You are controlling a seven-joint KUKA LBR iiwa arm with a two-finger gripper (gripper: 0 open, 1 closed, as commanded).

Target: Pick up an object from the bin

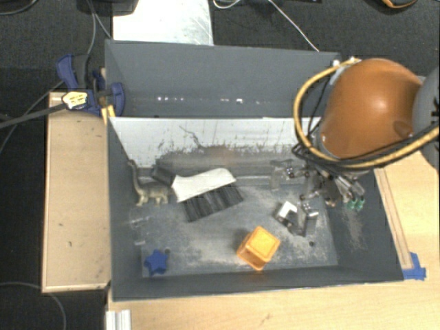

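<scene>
The gripper (300,218) hangs low at 3 o'clock in the bin (206,249); an orange square cup (259,247) lies near, at its 8 o'clock; whether the gripper is spread, I cannot tell

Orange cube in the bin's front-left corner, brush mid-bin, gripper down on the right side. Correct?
One slip. The camera view shows the orange cube near the front wall about mid-width, not in the corner; a small blue piece lies in that front-left corner. The brush mid-bin and the gripper down on the right side are as stated.
</scene>
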